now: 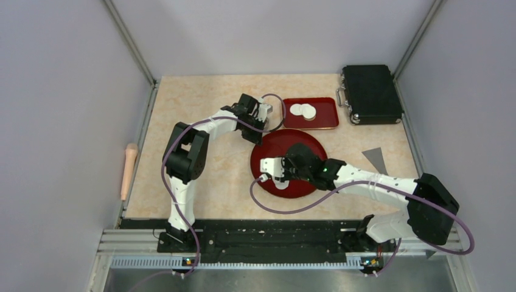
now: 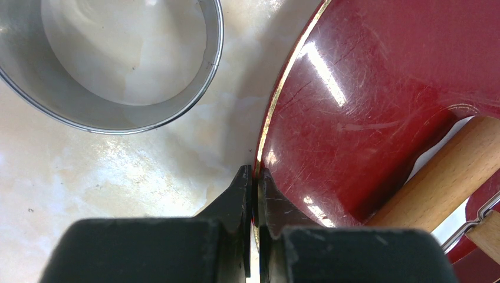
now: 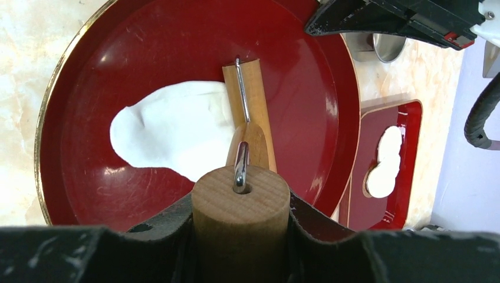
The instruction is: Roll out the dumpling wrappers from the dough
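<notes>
The dough [image 3: 171, 132] is a flattened, ragged-edged white sheet on the round red plate [image 3: 88, 88]. My right gripper [image 3: 240, 203] is shut on the wooden handle [image 3: 240, 230] of a small roller, whose wooden head [image 3: 247, 100] rests on the dough's right edge. My left gripper [image 2: 255, 174] is shut on the plate's gold rim [image 2: 277, 100] at its far left side. At least three round dumpling wrappers [image 1: 302, 111] lie overlapping in the rectangular red tray [image 1: 325, 118]. In the top view the right gripper [image 1: 281, 171] is over the plate [image 1: 304, 146] and hides part of the dough.
A metal ring [image 2: 118, 59] stands on the table just beyond the left gripper [image 1: 255, 129]. A black case [image 1: 370, 94] sits at the back right. A grey scraper [image 1: 375, 159] lies right of the plate. A long rolling pin [image 1: 129, 170] lies off the table's left edge.
</notes>
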`<control>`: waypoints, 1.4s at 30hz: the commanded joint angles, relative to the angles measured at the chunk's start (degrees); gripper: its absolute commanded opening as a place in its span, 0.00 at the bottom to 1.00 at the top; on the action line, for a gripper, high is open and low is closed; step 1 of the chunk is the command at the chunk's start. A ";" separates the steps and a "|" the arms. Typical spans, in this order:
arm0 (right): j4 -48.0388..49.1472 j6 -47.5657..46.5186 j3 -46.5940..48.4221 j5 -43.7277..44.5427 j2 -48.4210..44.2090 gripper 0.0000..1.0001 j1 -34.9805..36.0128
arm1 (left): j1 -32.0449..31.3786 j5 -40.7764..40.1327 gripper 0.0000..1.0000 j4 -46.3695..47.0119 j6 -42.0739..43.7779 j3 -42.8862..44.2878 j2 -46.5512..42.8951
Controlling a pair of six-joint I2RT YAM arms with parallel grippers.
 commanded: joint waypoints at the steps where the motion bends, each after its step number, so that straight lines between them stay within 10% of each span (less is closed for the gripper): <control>1: -8.89 0.89 -0.91 -6.12 0.65 0.00 1.95 | 0.19 -3.70 0.00 -0.12 1.95 -1.64 1.84; 42: -31.17 4.75 0.28 -18.77 0.06 0.00 5.16 | 0.40 -3.76 0.00 -0.01 1.89 -1.75 1.74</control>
